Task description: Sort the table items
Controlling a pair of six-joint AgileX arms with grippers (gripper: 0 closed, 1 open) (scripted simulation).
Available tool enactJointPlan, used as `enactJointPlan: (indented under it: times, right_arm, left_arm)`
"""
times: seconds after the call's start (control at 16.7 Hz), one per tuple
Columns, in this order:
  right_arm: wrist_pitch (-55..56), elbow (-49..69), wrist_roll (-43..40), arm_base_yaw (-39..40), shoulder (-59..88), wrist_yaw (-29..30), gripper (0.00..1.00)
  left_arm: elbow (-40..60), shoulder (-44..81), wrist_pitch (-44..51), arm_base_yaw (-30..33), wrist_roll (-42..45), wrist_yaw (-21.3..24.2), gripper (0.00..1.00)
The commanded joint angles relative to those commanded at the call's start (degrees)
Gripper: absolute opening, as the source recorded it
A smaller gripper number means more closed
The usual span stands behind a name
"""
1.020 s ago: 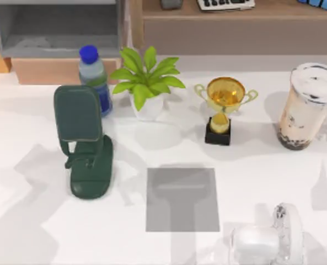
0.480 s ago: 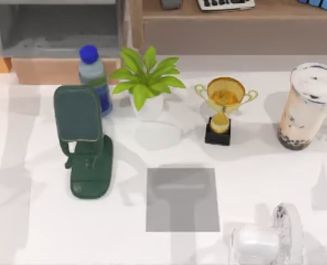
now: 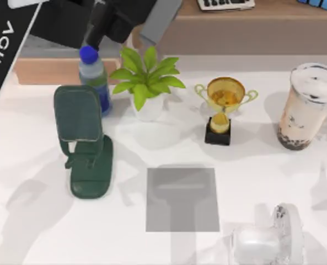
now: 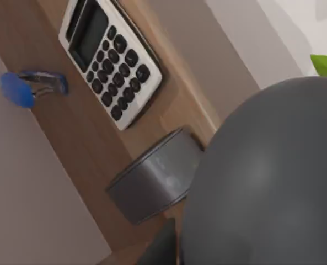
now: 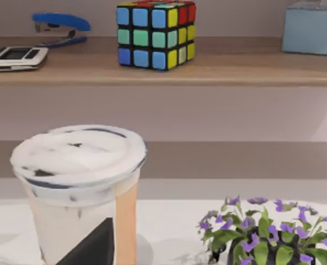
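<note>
My left arm reaches in from the top view's left, over the back shelf. Its gripper (image 3: 129, 22) is shut on the dark grey computer mouse (image 3: 160, 19), which hangs above the shelf. In the left wrist view the mouse (image 4: 268, 176) bulges close to the camera beside a grey tape roll (image 4: 152, 179). The tall milk-tea cup (image 3: 309, 105) with dark pearls stands upright at the table's far right. My right gripper (image 5: 91, 245) sits low in front of that cup (image 5: 78, 193).
A green phone stand (image 3: 86, 143), a blue-capped water bottle (image 3: 92, 74), a potted plant (image 3: 146, 83) and a gold trophy (image 3: 224, 107) line the back half. A grey mat (image 3: 182, 199) lies front centre. A whitish translucent shape (image 3: 262, 243) sits front right. The shelf holds a calculator (image 4: 111, 61), a stapler (image 4: 33, 88) and a colour cube (image 5: 155, 33).
My left arm has swung into the top view from the left and now reaches over the back shelf with the mouse. The things on the table have not moved.
</note>
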State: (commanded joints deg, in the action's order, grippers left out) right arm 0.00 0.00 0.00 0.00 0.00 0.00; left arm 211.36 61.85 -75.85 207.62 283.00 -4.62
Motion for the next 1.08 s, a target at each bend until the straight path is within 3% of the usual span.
enactJointPlan:
  times: [0.24, 0.48, 1.08]
  right_arm:
    - [0.0, 0.0, 0.0, 0.0, 0.0, 0.0, 1.00]
    - [0.0, 0.0, 0.0, 0.0, 0.0, 0.0, 1.00]
    - [0.0, 0.0, 0.0, 0.0, 0.0, 0.0, 1.00]
  left_arm:
    - [5.3, -7.9, -10.6, 11.2, 17.4, 1.9, 0.00]
    - [8.7, -14.4, -16.9, 17.3, 27.7, 3.5, 0.00]
    - [10.0, -16.9, -18.4, 18.7, 30.8, 4.1, 0.00]
